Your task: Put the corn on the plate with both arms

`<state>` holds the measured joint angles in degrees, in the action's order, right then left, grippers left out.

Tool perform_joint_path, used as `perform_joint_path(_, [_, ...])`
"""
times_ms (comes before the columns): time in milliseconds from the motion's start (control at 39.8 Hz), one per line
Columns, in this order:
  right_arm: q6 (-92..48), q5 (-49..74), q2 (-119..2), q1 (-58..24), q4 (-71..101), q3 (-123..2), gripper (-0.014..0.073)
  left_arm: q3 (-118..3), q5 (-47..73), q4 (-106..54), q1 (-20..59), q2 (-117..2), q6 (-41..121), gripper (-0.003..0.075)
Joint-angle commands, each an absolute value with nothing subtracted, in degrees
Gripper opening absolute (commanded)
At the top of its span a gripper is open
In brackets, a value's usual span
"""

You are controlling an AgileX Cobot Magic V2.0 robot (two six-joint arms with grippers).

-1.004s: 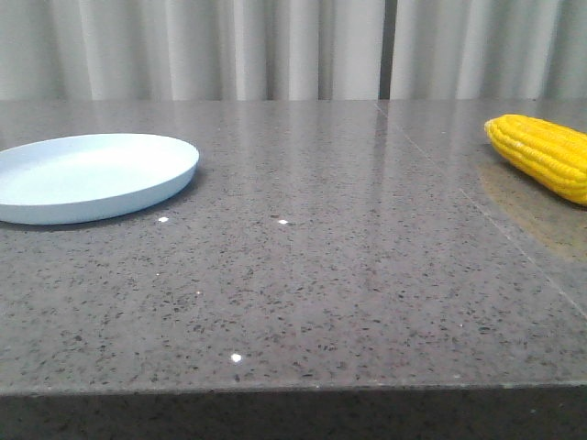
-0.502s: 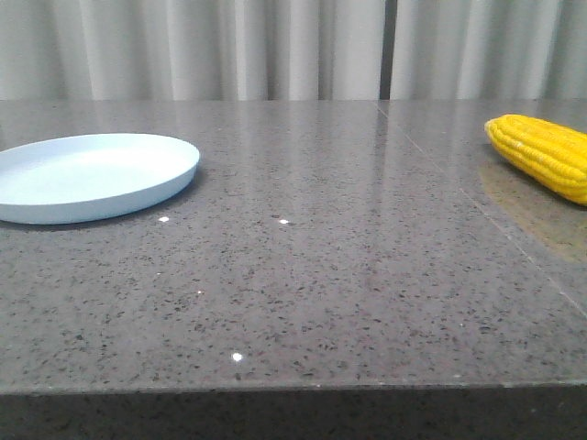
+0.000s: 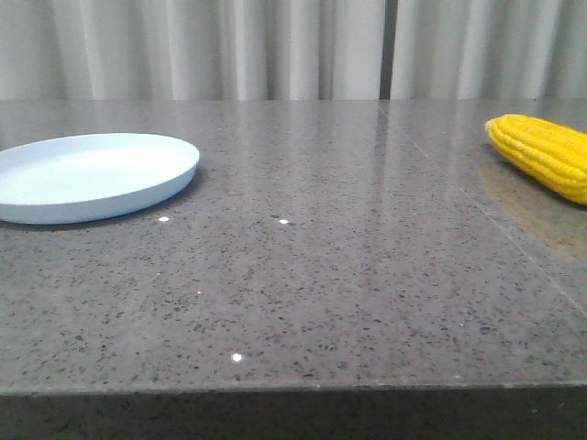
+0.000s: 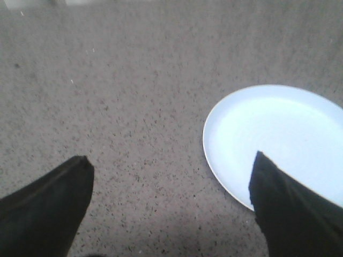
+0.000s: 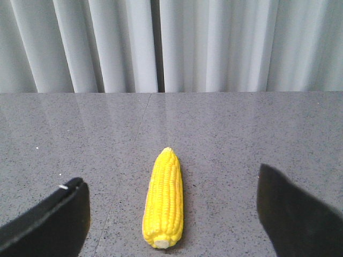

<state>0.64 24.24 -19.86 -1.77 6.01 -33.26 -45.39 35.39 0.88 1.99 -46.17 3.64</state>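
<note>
The yellow corn (image 3: 543, 154) lies on the grey stone table at the far right in the front view, partly cut off by the frame edge. In the right wrist view the corn (image 5: 164, 199) lies lengthwise, its pale stub toward the camera, tip pointing away. My right gripper (image 5: 170, 184) is open, its two dark fingers wide on either side of the cob, not touching it. The pale-blue plate (image 3: 87, 174) sits at the far left, with nothing on it. My left gripper (image 4: 171, 163) is open over bare table, one finger overlapping the plate's rim (image 4: 214, 171).
A grey speckled stone table (image 3: 303, 275) with a thin seam line running past the corn. White curtains (image 3: 275, 46) hang behind the table's far edge. The table's front edge (image 3: 293, 390) runs along the bottom of the front view.
</note>
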Motion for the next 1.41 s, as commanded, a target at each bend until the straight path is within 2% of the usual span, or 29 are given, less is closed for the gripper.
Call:
perform_joint_path(0, [0.0, 19.97, -20.74, -1.35, 5.56, -35.26, 0.0652, -51.32, 37.11, -2.13, 2.31, -52.56, 5.93, 0.0565])
perform_joint_path(427, [0.0, 19.97, -20.74, -1.35, 5.56, -35.26, 0.0652, -60.93, 41.73, -6.2, 4.74, -75.45, 7.35, 0.0564])
perform_joint_path(929, [0.0, 19.97, -20.74, -1.35, 5.56, -35.26, 0.0652, -67.13, 40.86, -6.2, 6.89, -89.16, 7.24, 0.0551])
perform_joint_path(979, [0.0, 19.97, -20.74, -1.35, 5.56, -35.26, 0.0652, -67.13, 40.85, -6.2, 6.89, -89.61, 7.24, 0.0515])
perform_joint_path(1105, [0.0, 19.97, -20.74, -1.35, 5.56, -35.26, 0.0652, -67.23, 40.85, -6.3, 6.89, -90.03, 7.24, 0.0367])
perform_joint_path(1331, [0.0, 19.97, -20.74, -1.35, 5.56, -35.26, 0.0652, -67.35, 40.55, -6.3, 6.89, -90.03, 7.24, -0.0006])
perform_joint_path(1381, [0.0, 19.97, -20.74, -1.35, 5.56, -35.26, 0.0652, -67.35, 40.05, -6.3, 6.89, -90.03, 7.24, -0.002])
